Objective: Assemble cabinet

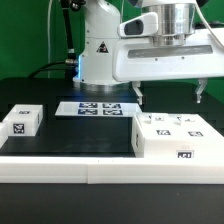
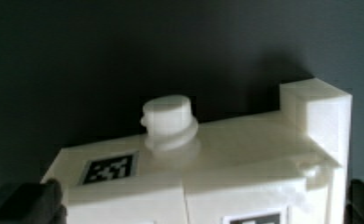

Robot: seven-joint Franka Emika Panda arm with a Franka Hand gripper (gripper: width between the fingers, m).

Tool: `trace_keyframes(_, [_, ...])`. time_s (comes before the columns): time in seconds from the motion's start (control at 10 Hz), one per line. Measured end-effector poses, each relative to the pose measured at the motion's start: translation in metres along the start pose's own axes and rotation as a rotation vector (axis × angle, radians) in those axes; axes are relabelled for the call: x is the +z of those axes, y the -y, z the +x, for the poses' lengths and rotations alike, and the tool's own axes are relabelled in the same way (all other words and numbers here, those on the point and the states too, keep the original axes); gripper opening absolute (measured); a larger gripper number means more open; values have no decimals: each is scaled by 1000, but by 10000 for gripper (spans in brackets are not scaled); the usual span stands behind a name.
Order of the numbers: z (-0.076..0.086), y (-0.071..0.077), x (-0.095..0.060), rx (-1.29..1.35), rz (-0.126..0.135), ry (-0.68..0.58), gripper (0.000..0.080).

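Observation:
The cabinet [image 1: 178,137] is a large white box with marker tags, lying on the black table at the exterior view's right. My gripper [image 1: 170,95] hangs just above it, open, with one finger over each side. In the wrist view the cabinet [image 2: 214,165] fills the lower half. It shows a round white peg [image 2: 166,122], a tag [image 2: 111,168] and a raised corner post [image 2: 314,112]. The dark fingertips [image 2: 26,205] stand at either side of the box, and I cannot tell whether they touch it. Nothing is held.
A small white tagged block [image 1: 20,122] lies at the exterior view's left. The marker board [image 1: 98,108] lies flat in front of the robot's base [image 1: 98,55]. A white ledge [image 1: 100,172] runs across the table.

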State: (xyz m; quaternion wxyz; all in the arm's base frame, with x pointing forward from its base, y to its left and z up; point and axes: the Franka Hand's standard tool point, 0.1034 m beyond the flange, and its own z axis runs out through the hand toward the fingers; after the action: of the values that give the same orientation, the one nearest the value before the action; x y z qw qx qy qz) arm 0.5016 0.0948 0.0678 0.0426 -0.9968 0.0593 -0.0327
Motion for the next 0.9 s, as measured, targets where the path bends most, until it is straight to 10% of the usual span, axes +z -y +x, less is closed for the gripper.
trace_keyframes(0.9, [-16, 12, 14, -47, -19, 11, 797])
